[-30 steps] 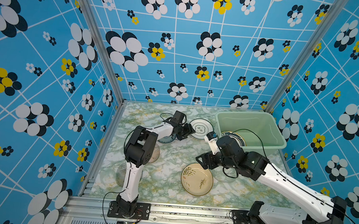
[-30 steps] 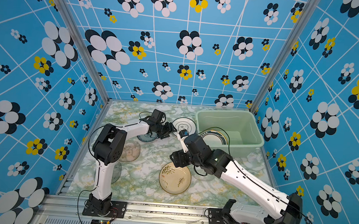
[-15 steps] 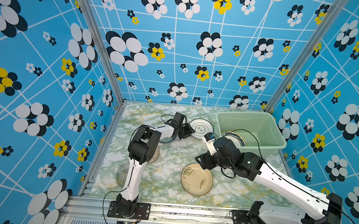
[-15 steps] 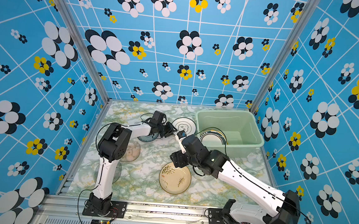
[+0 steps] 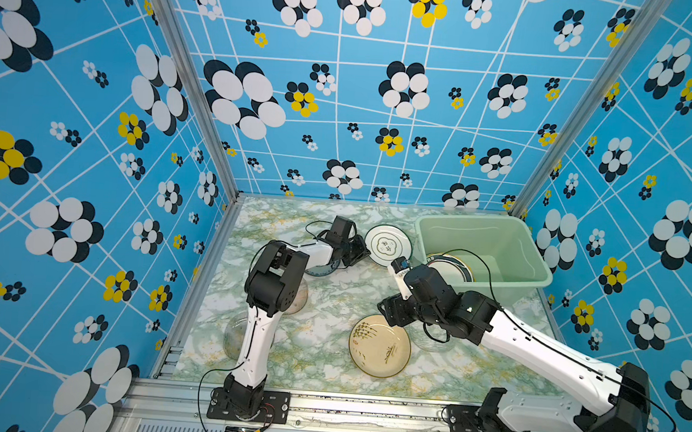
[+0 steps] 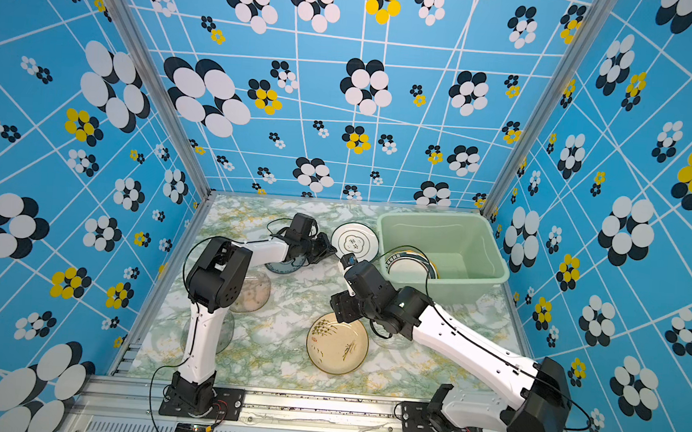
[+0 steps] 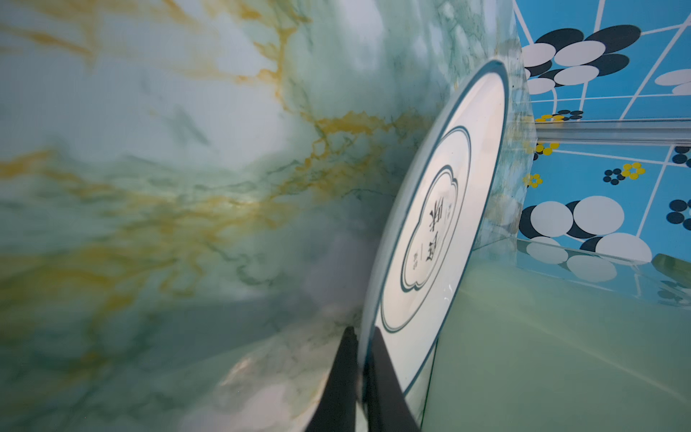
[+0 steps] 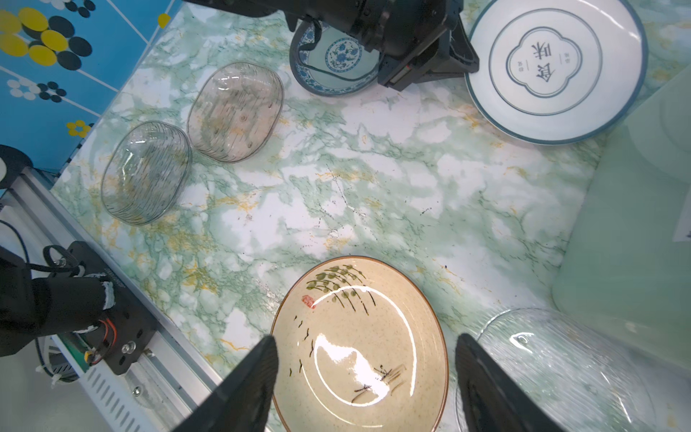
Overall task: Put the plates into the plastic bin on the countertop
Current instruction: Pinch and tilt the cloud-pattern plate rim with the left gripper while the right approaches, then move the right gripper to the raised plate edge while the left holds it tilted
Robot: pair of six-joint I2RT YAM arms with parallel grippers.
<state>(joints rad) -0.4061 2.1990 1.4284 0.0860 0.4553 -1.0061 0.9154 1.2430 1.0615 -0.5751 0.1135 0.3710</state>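
Left wrist view: left hand (image 7: 362, 336) is pinched tight on the rim of the white plate (image 7: 441, 224), green-rimmed with lettering, just beside the bin (image 7: 542, 355); can't tell if it's lifted off the surface (image 7: 149, 149). Right wrist view: right hand (image 8: 366, 348) is spread wide, holding nothing, and hovers over the beige plate (image 8: 347, 299). Both top views show a dark-rimmed plate (image 5: 451, 268) inside the bin. Two glass plates (image 8: 235, 112) lie almost touching, a third well apart.

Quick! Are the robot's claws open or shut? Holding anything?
Left claw: shut on the rim of the white plate.
Right claw: open, holding nothing, above the beige plate.
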